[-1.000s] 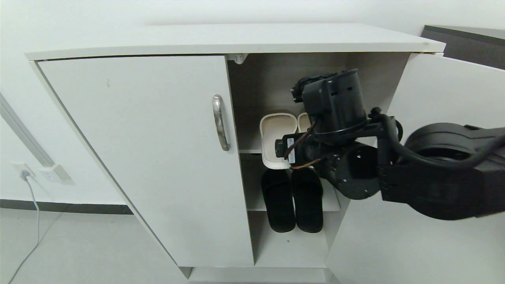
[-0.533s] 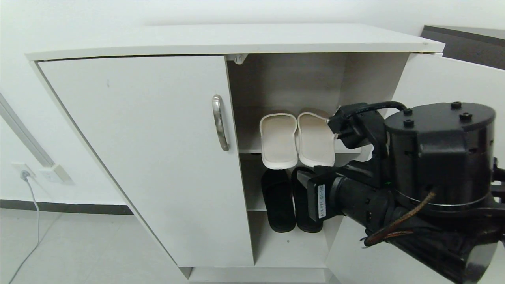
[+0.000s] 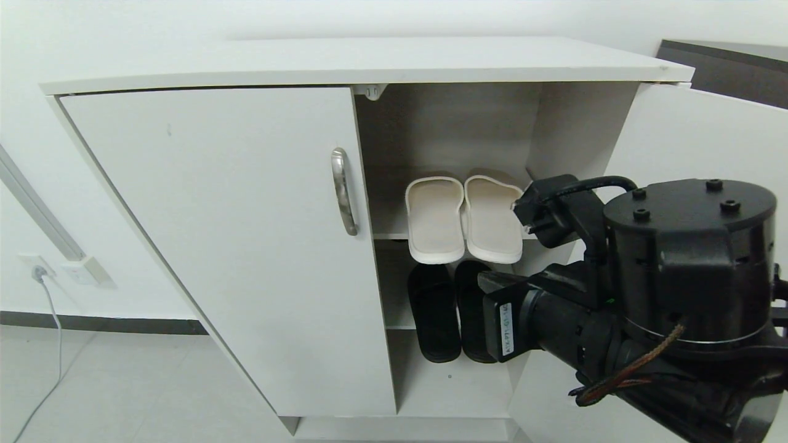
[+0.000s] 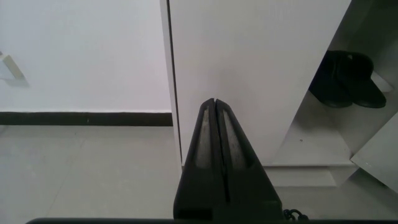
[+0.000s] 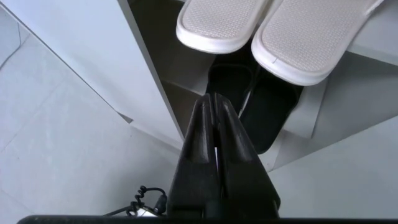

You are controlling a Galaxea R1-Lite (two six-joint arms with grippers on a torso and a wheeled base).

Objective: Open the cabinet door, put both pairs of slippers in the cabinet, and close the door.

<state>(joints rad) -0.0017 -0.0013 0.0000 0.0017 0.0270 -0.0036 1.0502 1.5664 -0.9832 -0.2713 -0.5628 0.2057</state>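
1. One white cabinet [image 3: 369, 58] stands against the far wall on a pale tiled floor [image 3: 123, 394]. It has two doors.
2. Its left door [image 3: 215, 246] is shut. Its right door [image 3: 677, 135] is swung open toward the near right, and the right-hand compartment with its shelves lies open to the room.
3. A black right arm [image 3: 677, 277] sits near and to the right, in front of the open door and just outside the compartment.
4. A pair of cream slippers [image 3: 462, 218] lies side by side on the upper shelf. Their near ends stick out past the shelf's front edge.
5. A pair of black slippers [image 3: 437, 314] lies side by side on the shelf directly below, also overhanging its edge. Both pairs are inside the cabinet.
6. The right gripper [image 5: 215, 102] has its fingers pressed together and holds nothing. It points toward the open compartment and is clear of both pairs.
7. The left gripper [image 4: 214, 106] is likewise closed tight and empty. It is low in front of the shut left door, with the floor beneath it.
8. A metal handle [image 3: 343, 191] runs upright along the left door's right edge.
9. A wall socket [image 3: 38, 267] with a cable plugged in is low on the far-left wall.
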